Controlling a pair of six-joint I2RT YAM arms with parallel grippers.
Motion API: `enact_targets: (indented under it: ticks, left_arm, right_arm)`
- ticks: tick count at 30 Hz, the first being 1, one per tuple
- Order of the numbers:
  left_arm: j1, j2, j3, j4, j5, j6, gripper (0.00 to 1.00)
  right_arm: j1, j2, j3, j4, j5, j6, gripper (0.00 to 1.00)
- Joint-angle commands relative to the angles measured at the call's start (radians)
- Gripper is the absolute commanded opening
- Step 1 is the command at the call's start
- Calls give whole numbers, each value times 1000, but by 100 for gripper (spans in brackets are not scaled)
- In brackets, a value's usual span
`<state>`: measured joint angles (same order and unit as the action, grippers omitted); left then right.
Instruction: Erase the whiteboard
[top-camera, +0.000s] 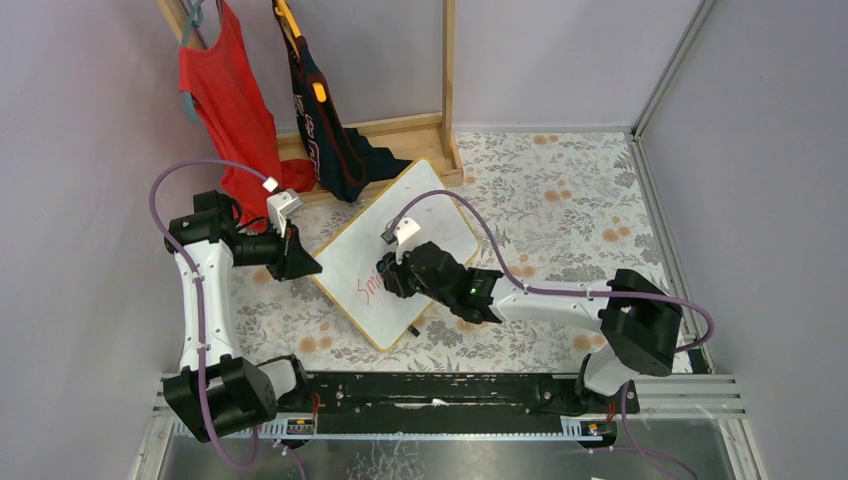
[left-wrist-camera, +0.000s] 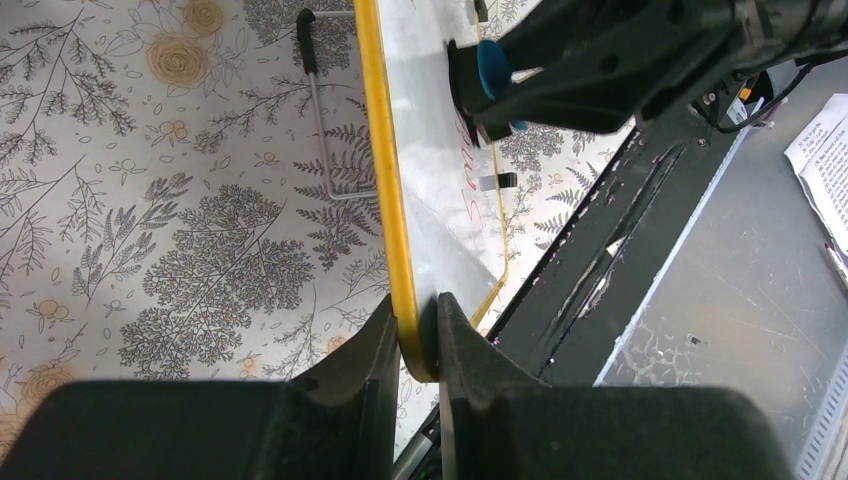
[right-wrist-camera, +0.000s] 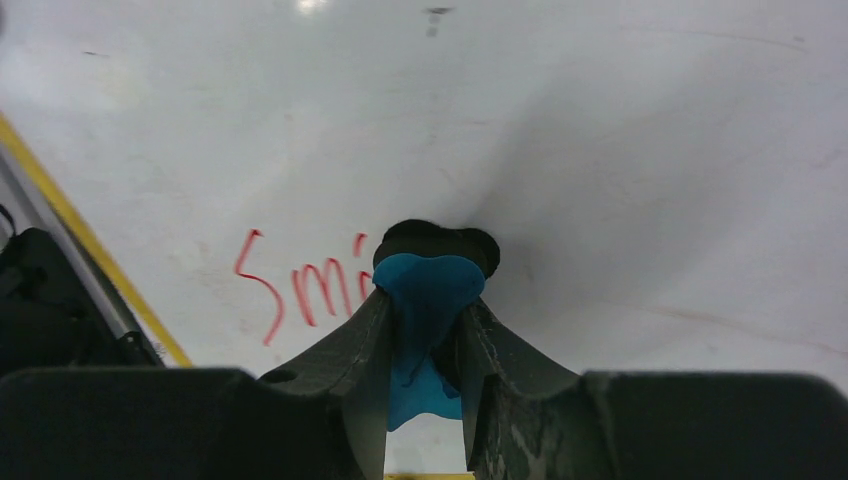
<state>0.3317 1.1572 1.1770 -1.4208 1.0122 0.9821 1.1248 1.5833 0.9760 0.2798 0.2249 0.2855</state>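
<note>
The whiteboard (top-camera: 425, 215) lies angled on the floral tablecloth, white with a yellowish wood frame. Red writing (top-camera: 367, 290) reading "Smi" sits near its near-left end. My left gripper (top-camera: 305, 263) is shut on the board's left frame edge (left-wrist-camera: 385, 180), with one finger on each side (left-wrist-camera: 415, 335). My right gripper (top-camera: 390, 272) is shut on a blue eraser (right-wrist-camera: 427, 285) with a black felt face. The eraser is pressed onto the board (right-wrist-camera: 600, 150) just right of the red letters (right-wrist-camera: 300, 290). The left wrist view shows the eraser (left-wrist-camera: 492, 65) held against the board face.
A wooden clothes rack (top-camera: 400, 135) stands at the back with a red shirt (top-camera: 225, 100) and a dark garment (top-camera: 320, 120) hanging. A wire stand leg (left-wrist-camera: 320, 130) sticks out from behind the board. A black rail (top-camera: 450, 390) runs along the near edge. Papers (left-wrist-camera: 825, 150) lie beyond it.
</note>
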Motion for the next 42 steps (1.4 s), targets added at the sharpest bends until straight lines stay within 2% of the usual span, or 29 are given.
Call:
enact_targets:
  ticks: [1,6,11,14,23,29,33,42]
  left_arm:
    - [-32,-9,-29,-30,-38,61,0]
    - [-33,-9,-30,-30,-36,58,0]
    - [-34,-11,-28,-30,-37,57,0]
    - [-34,-9,-28,-30,-39,58,0]
    - [-36,-13,-23,-30,-41,55,0]
    - [-38,-12,-25,-30,-40,57,0]
    - [-37,-13,-26,-31,-38,58,0]
    - [-39,-9,-29,-30,-36,61,0]
  right_arm:
    - [66,60,79,80,-70,41,1]
    - [85,67,89,82,-76,45,1]
    - [81,49,74,33,60,4,0]
    - [41,40,52,5,109,-26,0]
    - [-124,-52,-62,-6,125,-47,0]
    - [-135,-52,-57,-6,98,-45,0]
    - [-109,-41,-44,15,27,5,0]
    - [86,46,99,17,24,30,0]
